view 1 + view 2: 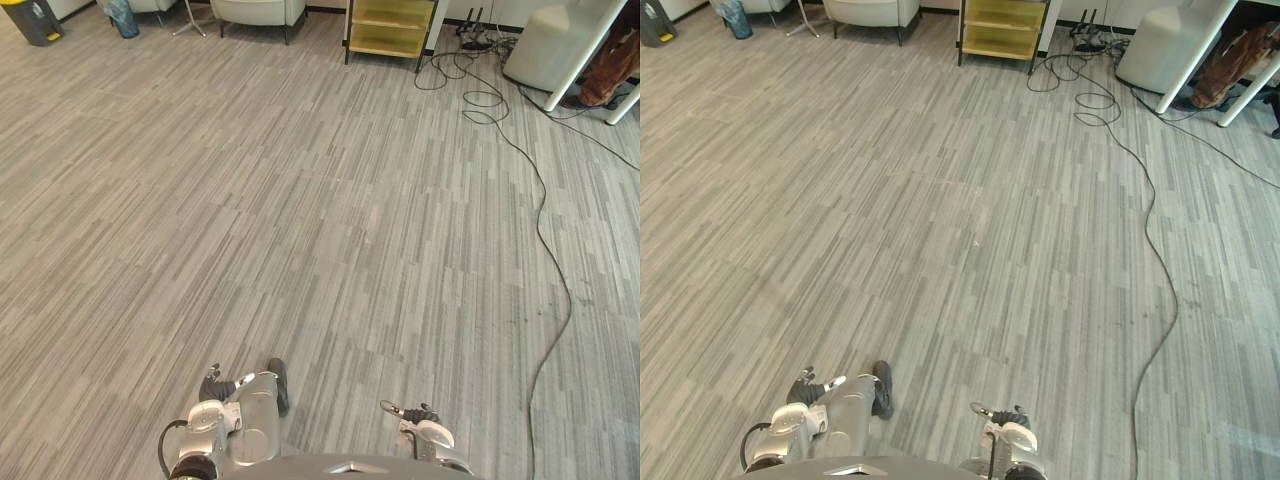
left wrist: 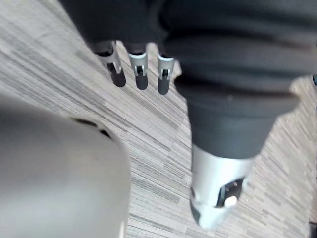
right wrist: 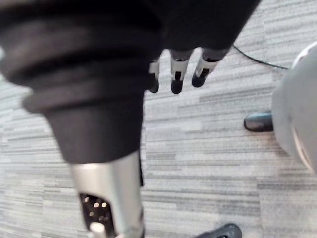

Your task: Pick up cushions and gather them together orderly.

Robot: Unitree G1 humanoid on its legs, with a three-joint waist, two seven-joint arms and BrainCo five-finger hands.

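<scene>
My left hand (image 2: 140, 69) hangs over the grey plank floor (image 2: 148, 124). Its fingers are straight, its thumb (image 2: 218, 193) stands apart, and nothing is in it. My right hand (image 3: 177, 74) hangs the same way above the floor (image 3: 198, 144), with relaxed fingers, its thumb (image 3: 111, 198) free, and nothing held. In the eye views a wide stretch of grey floor (image 1: 300, 220) lies in front of me.
At the far edge stand a yellow open shelf (image 1: 390, 25), a white armchair (image 1: 258, 12) and a dark bin (image 1: 35, 20). At the far right are a white rounded seat (image 1: 550, 45), slanted white table legs (image 1: 585, 55) and a brown bag (image 1: 610, 70). Black cables (image 1: 470, 70) lie by the shelf.
</scene>
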